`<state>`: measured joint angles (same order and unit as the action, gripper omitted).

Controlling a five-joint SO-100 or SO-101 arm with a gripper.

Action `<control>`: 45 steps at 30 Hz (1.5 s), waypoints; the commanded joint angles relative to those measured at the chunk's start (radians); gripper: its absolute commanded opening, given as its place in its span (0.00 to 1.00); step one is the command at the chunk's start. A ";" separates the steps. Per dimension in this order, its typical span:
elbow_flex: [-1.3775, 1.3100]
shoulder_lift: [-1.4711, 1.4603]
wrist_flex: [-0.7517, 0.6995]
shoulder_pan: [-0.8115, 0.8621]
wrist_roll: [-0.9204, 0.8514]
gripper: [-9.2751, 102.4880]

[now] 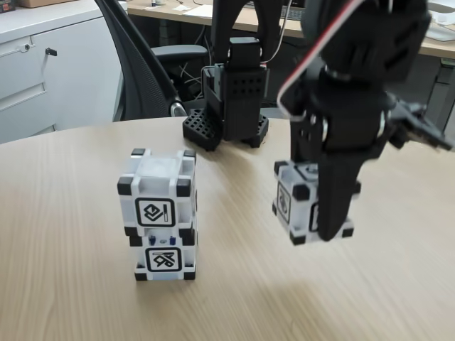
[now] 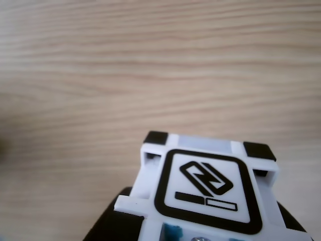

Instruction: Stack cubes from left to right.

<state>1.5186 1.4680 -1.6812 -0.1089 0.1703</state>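
Pale wood bench (image 1: 64, 234) carries two cubes stacked at the left of the fixed view, the upper cube (image 1: 158, 192) on the lower cube (image 1: 165, 261). At right, the hand (image 1: 323, 213) is clamped on a third cube (image 1: 293, 202), lifted above the bench.

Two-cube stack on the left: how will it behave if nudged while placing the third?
The two-cube stack looks apt to tip: tall, narrow, upper cube slightly offset. Rigid plastic, probably light, so it may slide on the smooth table. Lower the held cube straight down.
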 commanded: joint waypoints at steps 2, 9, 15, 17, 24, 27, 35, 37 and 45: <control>-0.014 0.178 -0.009 0.003 0.014 0.08; -0.009 0.321 -0.012 0.018 0.031 0.08; -0.020 0.324 -0.087 0.021 0.066 0.08; -0.023 0.324 -0.107 0.023 0.091 0.08; -0.025 0.325 -0.132 0.104 0.120 0.08; -0.025 0.324 -0.132 0.189 0.081 0.08; -0.025 0.311 -0.130 0.360 -0.005 0.08; -0.025 0.311 -0.130 0.391 -0.017 0.08; -0.026 0.322 -0.130 0.420 -0.032 0.08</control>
<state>1.5202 1.7411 -1.8086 0.2991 0.1427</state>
